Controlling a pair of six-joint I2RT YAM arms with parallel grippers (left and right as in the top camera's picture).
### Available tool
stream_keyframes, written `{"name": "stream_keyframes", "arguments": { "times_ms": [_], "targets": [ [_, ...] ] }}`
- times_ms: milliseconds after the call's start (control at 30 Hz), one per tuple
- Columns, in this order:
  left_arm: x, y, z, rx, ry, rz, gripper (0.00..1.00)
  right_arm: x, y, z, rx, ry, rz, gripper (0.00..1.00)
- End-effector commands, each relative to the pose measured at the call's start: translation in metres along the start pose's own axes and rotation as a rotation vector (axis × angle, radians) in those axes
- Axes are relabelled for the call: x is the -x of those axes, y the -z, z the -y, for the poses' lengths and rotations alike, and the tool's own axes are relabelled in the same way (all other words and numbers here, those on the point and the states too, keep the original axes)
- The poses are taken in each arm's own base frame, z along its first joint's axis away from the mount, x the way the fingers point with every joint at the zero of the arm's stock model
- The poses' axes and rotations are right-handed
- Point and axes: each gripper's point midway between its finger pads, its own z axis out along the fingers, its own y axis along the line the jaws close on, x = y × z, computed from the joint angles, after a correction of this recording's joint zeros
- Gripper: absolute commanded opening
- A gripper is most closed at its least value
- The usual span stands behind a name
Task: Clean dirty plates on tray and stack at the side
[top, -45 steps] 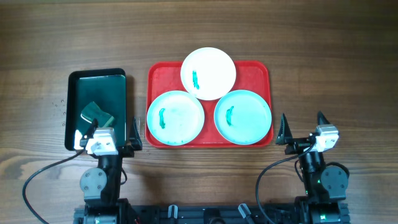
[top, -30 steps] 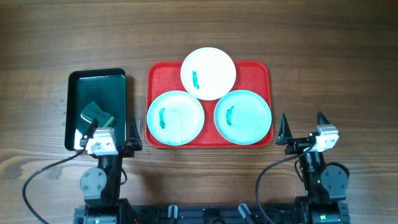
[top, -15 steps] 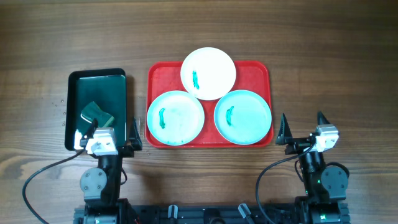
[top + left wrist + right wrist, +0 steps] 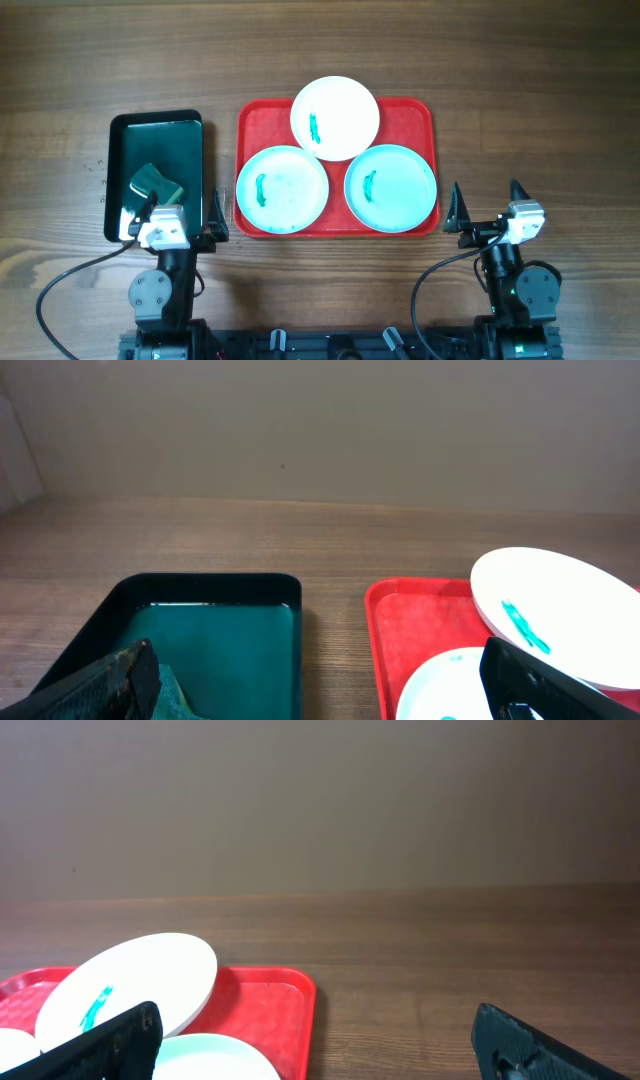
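Note:
The red tray (image 4: 252, 120) lies mid-table and holds three plates. The white plate (image 4: 335, 117) rests at the back, leaning on the left light blue plate (image 4: 282, 189) and the right light blue plate (image 4: 391, 187). Each has a teal-green smear. My left gripper (image 4: 177, 210) is open and empty near the front edge, left of the tray. My right gripper (image 4: 486, 204) is open and empty, right of the tray. The left wrist view shows the tray (image 4: 420, 630) and the white plate (image 4: 560, 615). The right wrist view shows the white plate (image 4: 130, 982) and the tray (image 4: 270, 1005).
A narrow black tray (image 4: 158, 130) stands left of the red tray, with a green sponge (image 4: 158, 182) at its near end. It also shows in the left wrist view (image 4: 215, 645). Bare wooden table (image 4: 540, 110) lies right of the red tray.

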Motion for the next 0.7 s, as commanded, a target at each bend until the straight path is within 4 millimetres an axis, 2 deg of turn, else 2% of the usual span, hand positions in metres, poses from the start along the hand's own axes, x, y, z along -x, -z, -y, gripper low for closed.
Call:
{"name": "stream_keyframes", "arguments": {
  "times_ms": [0,33,67,100,133,200,233,267,300,367,400,467,500,567,600,667],
  "targets": [
    [-0.001,0.0,0.003,-0.016,-0.019,0.002,1.0,-0.001,0.0,-0.004,0.021,-0.013,-0.003,1.0],
    [0.003,0.0,0.014,-0.084,0.003,0.018,1.0,-0.001,0.0,-0.004,0.021,-0.013,-0.003,1.0],
    [0.012,0.006,0.043,-0.257,0.092,0.04,1.0,-0.001,0.0,-0.004,0.021,-0.013,-0.003,1.0],
    [0.023,0.021,0.081,-0.495,0.167,0.052,1.0,-0.001,0.0,-0.004,0.021,-0.013,-0.003,1.0],
    [0.026,0.035,0.102,-0.643,0.18,0.044,1.0,-0.001,0.0,-0.004,0.021,-0.013,-0.003,1.0],
    [0.024,0.053,0.123,-0.799,0.168,0.018,1.0,-0.001,0.0,-0.004,0.021,-0.013,-0.003,1.0],
    [0.031,0.071,0.138,-0.934,0.131,0.045,1.0,-0.001,0.0,-0.004,0.021,-0.013,-0.003,1.0],
    [0.038,0.099,0.154,-1.104,0.052,0.093,1.0,-0.001,0.0,-0.004,0.021,-0.013,-0.003,1.0],
    [0.043,0.11,0.159,-1.166,0.006,0.129,1.0,-0.001,0.0,-0.004,0.021,-0.013,-0.003,1.0],
    [0.066,0.125,0.161,-1.202,-0.035,0.236,1.0,-0.001,0.0,-0.004,0.021,-0.013,-0.003,1.0],
    [0.086,0.127,0.158,-1.16,-0.042,0.323,1.0,-0.001,0.0,-0.004,0.021,-0.013,-0.003,1.0],
    [0.111,0.118,0.147,-1.047,-0.005,0.383,1.0,-0.001,0.0,-0.004,0.021,-0.013,-0.003,1.0],
    [0.127,0.105,0.136,-0.939,0.03,0.396,1.0,-0.001,0.0,-0.004,0.021,-0.013,-0.003,1.0],
    [0.14,0.081,0.117,-0.769,0.033,0.337,1.0,-0.001,0.0,-0.004,0.021,-0.013,-0.003,1.0],
    [0.146,0.06,0.099,-0.632,0.059,0.239,1.0,-0.001,0.0,-0.004,0.021,-0.013,-0.003,1.0],
    [0.144,0.031,0.073,-0.446,0.059,0.015,1.0,-0.001,0.0,-0.004,0.021,-0.013,-0.003,1.0]
  ]
}}
